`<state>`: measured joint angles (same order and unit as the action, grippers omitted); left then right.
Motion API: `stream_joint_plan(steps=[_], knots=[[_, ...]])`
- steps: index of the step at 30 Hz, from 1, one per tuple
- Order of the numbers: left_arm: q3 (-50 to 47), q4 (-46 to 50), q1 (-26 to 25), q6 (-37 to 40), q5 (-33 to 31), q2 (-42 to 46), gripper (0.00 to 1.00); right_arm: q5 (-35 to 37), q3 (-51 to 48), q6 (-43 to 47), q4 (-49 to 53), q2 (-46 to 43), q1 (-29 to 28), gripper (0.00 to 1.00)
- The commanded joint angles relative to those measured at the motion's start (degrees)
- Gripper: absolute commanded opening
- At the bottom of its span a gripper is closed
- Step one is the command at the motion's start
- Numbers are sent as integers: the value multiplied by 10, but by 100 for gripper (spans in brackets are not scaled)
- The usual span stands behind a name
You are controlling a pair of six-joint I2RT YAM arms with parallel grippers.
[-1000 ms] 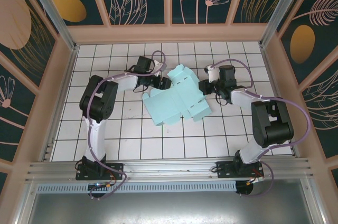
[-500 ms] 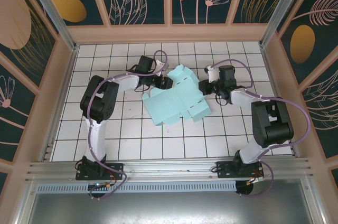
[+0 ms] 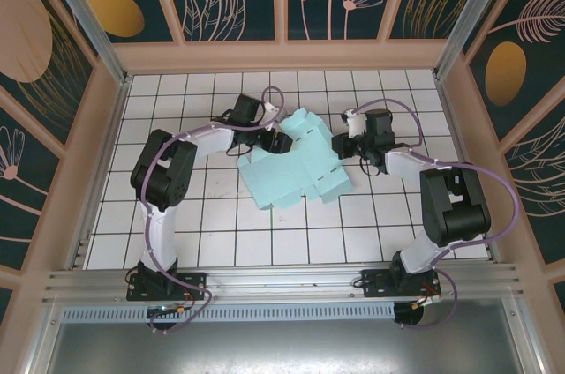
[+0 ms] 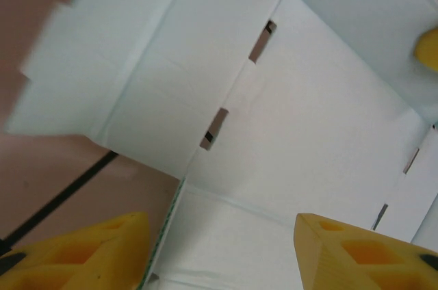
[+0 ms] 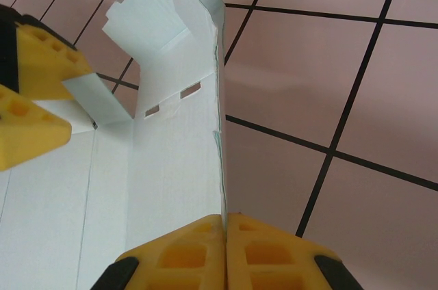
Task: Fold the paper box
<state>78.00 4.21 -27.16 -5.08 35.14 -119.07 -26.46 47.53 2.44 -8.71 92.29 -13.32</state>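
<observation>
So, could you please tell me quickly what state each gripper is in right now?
Left gripper: open, holding nothing, with the paper box right in front of it.
Right gripper: shut on the paper box's edge.

Black-and-white arms (image 3: 159,175), lilac cables (image 3: 508,190), yellow claw pads (image 5: 181,257)

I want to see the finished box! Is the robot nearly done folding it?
Not nearly. Done: one side of the paper box stands up; the rest lies mostly flat on the tiled table. In hand: the right gripper is shut on the card's edge, and the left gripper, jaws open, is at a flap nearby. Left: lifting the other sides and tucking the tabs in.
</observation>
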Motion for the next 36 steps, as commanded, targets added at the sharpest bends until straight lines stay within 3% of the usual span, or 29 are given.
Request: stream_joint_plan(steps=[1,13,20,29,31,36], knots=[[-11,20,-13,17,8,20,55,6,16,-7,-7,4,-5,7],[-58,-39,-30,-54,11,9,59,12,15,-9,-8,6,-15,7],[-58,-33,-32,-81,-37,-27,47,17,8,-10,-10,4,-20,7],[-114,-83,-36,-102,-44,11,49,27,5,-10,-10,5,-21,7],[-114,-85,-37,-110,-51,9,44,28,6,-11,-10,7,-23,7],[-102,-69,-38,-121,-88,-21,20,31,8,-11,-9,7,-26,7]])
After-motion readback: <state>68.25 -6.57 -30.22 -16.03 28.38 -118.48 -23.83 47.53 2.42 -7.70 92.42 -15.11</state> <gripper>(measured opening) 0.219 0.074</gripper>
